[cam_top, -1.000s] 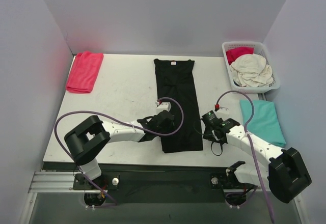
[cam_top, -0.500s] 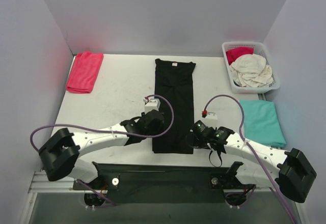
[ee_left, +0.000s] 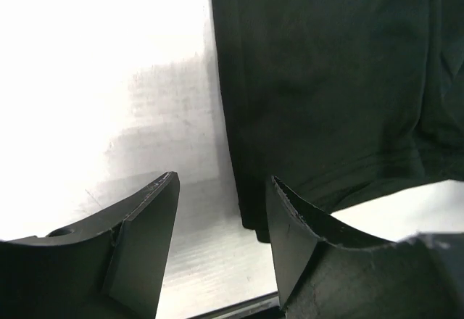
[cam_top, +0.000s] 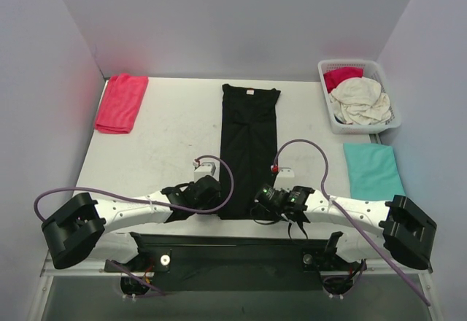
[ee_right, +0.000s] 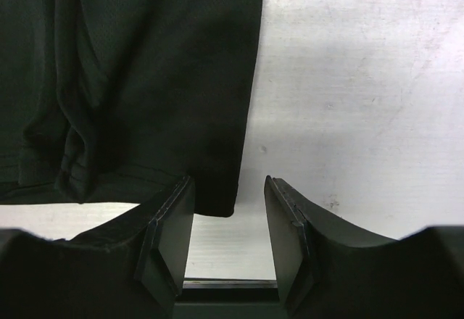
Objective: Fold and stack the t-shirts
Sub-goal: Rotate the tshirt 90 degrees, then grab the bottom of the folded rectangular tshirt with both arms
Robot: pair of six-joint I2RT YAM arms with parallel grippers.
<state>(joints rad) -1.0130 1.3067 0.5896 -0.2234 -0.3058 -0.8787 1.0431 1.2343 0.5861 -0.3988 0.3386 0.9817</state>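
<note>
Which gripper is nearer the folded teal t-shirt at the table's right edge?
Right. The right gripper is at the long black t-shirt's near right corner, on the folded teal t-shirt's side; the left gripper is at the near left corner, across the black cloth.

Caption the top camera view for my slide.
Left gripper and right gripper, both open, at the near corners of the black t-shirt; red shirt and teal shirt lie folded aside.

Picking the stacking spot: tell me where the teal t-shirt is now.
In the top view the teal t-shirt lies flat on the right side, just nearer than the white basket and right of the black t-shirt.
</note>
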